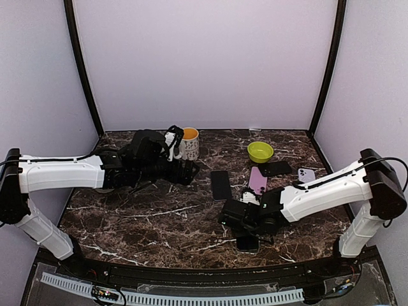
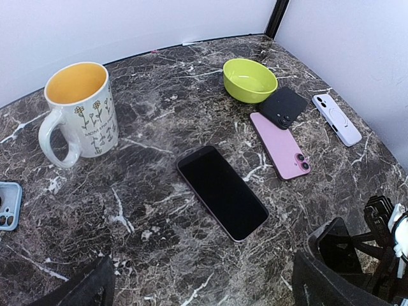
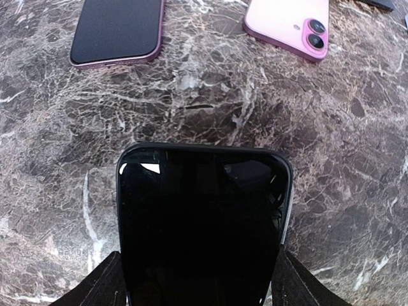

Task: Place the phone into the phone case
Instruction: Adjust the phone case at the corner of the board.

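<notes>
A dark brown marble table (image 1: 127,217) holds everything: the left claw (image 1: 186,172), spread fully wide and empty, hovers at 11 o'clock just beside a white flower-print mug (image 1: 190,143) with a yellow inside, and the right claw (image 3: 201,284), at 5 o'clock by the near edge, is closed against the long sides of a glossy black phone (image 3: 201,210), screen up. A lime-green bowl (image 1: 260,152) sits at 1 o'clock. From the centre out toward 2 o'clock lie a purple-rimmed phone (image 1: 220,185) screen up, a pink phone (image 1: 257,180) back up, a matte black phone case (image 1: 275,168) and a white phone case (image 1: 306,174).
</notes>
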`<action>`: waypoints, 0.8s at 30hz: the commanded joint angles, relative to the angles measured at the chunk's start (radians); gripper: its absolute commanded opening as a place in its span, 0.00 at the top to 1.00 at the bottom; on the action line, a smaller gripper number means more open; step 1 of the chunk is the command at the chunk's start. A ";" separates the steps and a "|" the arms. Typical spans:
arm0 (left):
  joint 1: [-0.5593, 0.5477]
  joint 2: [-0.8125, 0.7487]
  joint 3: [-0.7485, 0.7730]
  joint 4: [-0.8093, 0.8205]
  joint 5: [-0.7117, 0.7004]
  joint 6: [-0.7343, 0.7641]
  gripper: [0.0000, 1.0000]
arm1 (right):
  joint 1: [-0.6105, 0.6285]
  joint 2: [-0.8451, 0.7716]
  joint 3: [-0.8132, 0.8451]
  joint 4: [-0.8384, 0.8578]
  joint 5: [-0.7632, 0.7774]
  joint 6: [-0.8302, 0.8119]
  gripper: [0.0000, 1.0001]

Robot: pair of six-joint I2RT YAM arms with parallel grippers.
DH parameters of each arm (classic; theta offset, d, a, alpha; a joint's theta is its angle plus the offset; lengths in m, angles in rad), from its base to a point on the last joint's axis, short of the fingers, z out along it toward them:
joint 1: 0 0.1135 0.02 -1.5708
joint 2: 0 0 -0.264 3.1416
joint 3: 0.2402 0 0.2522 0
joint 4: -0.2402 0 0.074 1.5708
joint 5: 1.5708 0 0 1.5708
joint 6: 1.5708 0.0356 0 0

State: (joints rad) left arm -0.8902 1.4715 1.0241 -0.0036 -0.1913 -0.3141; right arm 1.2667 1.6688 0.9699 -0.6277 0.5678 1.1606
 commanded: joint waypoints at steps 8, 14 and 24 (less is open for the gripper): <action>-0.002 -0.015 -0.007 -0.019 0.011 0.010 0.01 | -0.012 0.027 -0.028 -0.102 0.020 0.213 0.80; -0.003 -0.013 -0.007 -0.019 0.010 0.012 0.01 | -0.017 0.003 0.003 -0.145 0.082 0.228 0.80; -0.002 -0.003 -0.004 -0.014 0.035 0.022 0.02 | -0.033 -0.112 -0.032 -0.189 0.095 0.290 0.81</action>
State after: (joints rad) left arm -0.8902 1.4715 1.0241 -0.0044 -0.1848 -0.3130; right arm 1.2469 1.6341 0.9585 -0.7807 0.6159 1.4124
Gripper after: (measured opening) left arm 0.988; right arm 0.722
